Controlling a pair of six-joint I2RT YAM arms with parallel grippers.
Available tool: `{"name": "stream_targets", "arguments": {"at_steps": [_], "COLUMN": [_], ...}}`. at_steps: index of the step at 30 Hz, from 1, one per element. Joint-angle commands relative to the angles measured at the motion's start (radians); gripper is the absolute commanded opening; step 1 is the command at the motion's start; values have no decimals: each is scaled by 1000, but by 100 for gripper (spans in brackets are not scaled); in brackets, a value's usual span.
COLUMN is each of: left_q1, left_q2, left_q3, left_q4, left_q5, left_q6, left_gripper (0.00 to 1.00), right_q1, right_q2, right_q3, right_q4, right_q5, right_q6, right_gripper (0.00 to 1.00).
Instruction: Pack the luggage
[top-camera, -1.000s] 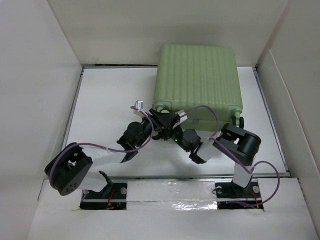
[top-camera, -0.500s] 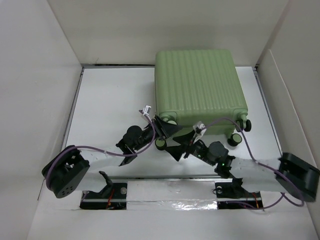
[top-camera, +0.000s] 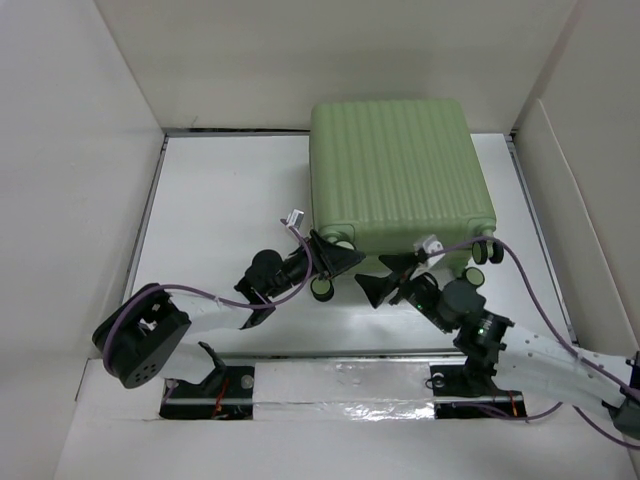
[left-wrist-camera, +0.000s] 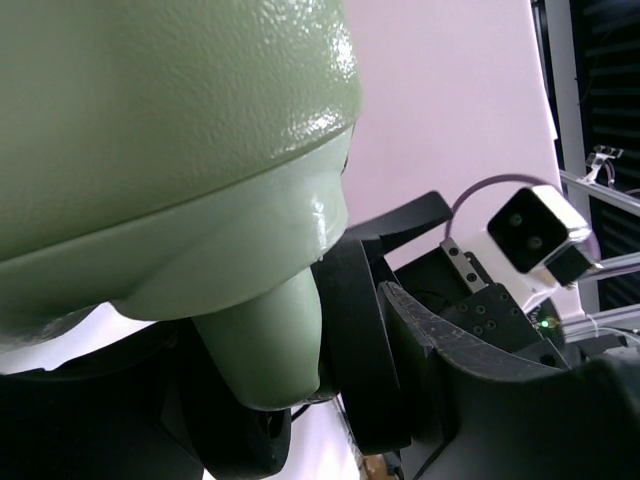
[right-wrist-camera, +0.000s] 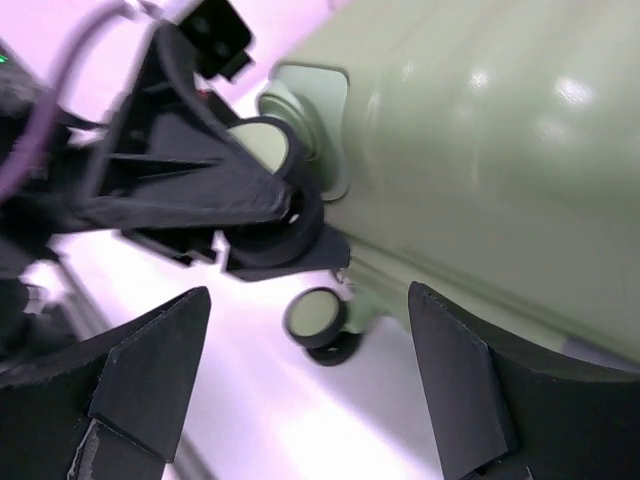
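Observation:
The luggage (top-camera: 395, 170) is a light-green ribbed suitcase lying shut at the back middle of the table. It fills the upper part of the left wrist view (left-wrist-camera: 150, 110) and the right of the right wrist view (right-wrist-camera: 500, 150). My left gripper (top-camera: 335, 258) (left-wrist-camera: 290, 370) is shut on a black caster wheel (left-wrist-camera: 365, 350) and its green fork at the case's near-left corner. My right gripper (top-camera: 390, 277) (right-wrist-camera: 305, 375) stands open just off the near edge. Beyond its jaws lies another caster wheel (right-wrist-camera: 318, 318), untouched.
Two more caster wheels (top-camera: 487, 252) stick out at the case's near-right corner. White walls (top-camera: 90, 150) close in the table on the left, back and right. The right arm (top-camera: 540, 350) stretches low across the near-right table; purple cables loop over both arms.
My right gripper has opened, let go at the case's near edge and backed off, its arm swinging out to the right. The suitcase has shifted slightly. The left gripper keeps its hold.

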Motion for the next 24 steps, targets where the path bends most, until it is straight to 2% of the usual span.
{"name": "stream_targets", "arguments": {"at_steps": [1,5,8,17,24], "left_q1": [-18,-18,-18,-18,-18], "left_q2": [-17,-43,-66,-164,-187], "left_q3": [15,12,11,9,6], "left_q4": [386,332,283,99,51], "left_q5": [121,101,86,5,-24], "left_q6": [26,23,17,-23,-26], "left_gripper": [21,30,33,38,40], "right_q1": [19,39,39,39,39], "right_q2": [134,204,244,382,405], "right_q3": [109,126,132,144,175], "right_q4": [4,121,173,397,451], "right_q5": [46,59,76,59,18], "right_q6": [-138,-177,-212,-256,-260], "right_gripper": [85,85,84,82,80]}}
